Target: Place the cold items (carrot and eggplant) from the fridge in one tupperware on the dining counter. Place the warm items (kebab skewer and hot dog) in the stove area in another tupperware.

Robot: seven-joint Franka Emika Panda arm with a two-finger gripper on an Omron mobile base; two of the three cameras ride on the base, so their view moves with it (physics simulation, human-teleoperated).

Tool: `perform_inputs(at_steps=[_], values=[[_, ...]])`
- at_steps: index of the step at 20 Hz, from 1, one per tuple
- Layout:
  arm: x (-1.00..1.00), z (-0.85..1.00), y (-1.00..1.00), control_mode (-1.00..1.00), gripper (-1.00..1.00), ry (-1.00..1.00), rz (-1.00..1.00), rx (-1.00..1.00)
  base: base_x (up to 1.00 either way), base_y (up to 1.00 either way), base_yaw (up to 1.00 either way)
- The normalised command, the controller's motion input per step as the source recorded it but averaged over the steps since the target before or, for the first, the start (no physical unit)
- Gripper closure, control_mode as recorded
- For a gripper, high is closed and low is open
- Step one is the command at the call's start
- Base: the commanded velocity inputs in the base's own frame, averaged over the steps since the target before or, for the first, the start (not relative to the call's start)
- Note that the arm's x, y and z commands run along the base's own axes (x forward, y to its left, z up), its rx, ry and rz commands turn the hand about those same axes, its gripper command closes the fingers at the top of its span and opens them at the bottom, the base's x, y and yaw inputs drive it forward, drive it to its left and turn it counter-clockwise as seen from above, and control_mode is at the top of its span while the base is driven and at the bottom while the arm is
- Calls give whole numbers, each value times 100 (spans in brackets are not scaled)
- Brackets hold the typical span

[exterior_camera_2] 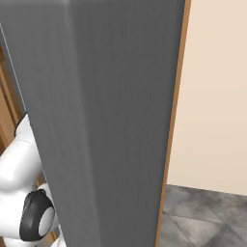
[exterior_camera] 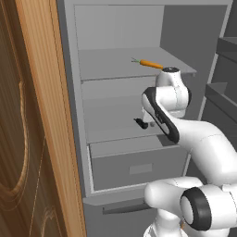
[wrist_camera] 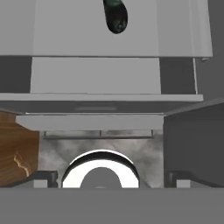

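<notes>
An orange carrot (exterior_camera: pixel 151 64) lies on the upper shelf of the open fridge, up and to the right of my hand. My gripper (exterior_camera: pixel 141 123) is in front of the middle shelf (exterior_camera: pixel 111 125), fingers spread wide. In the hand view a dark eggplant (wrist_camera: pixel 116 16) lies on that grey shelf at the top of the picture. My gripper (wrist_camera: pixel 111 179) is open with nothing between the fingertips (wrist_camera: pixel 43 176), well apart from the eggplant. The kebab skewer, hot dog and tupperware are out of view.
Below the middle shelf sits a closed fridge drawer (exterior_camera: pixel 134 166). A wooden cabinet panel (exterior_camera: pixel 41 139) bounds the fridge on the left, and door shelves (exterior_camera: pixel 222 92) stand at the right. In the right base view the grey fridge door (exterior_camera_2: pixel 111 120) stands close in front of a beige wall (exterior_camera_2: pixel 217 96).
</notes>
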Motion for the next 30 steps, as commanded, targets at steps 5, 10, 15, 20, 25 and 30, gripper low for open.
perform_inputs(at_steps=[5,10,15,20,25,30], values=[[41,-39,-1,-100,-100,2,0,0,0,0,0],[42,-44,-5,-100,-100,-1,0,-2,0,0,0],[48,-29,-5,-100,-100,0,0,0,0,0,0],[53,-25,0,-100,-100,0,0,0,0,0,0],[51,-34,-2,-100,-100,0,0,0,0,0,0],[51,-31,-9,-100,-100,0,0,0,0,0,0]])
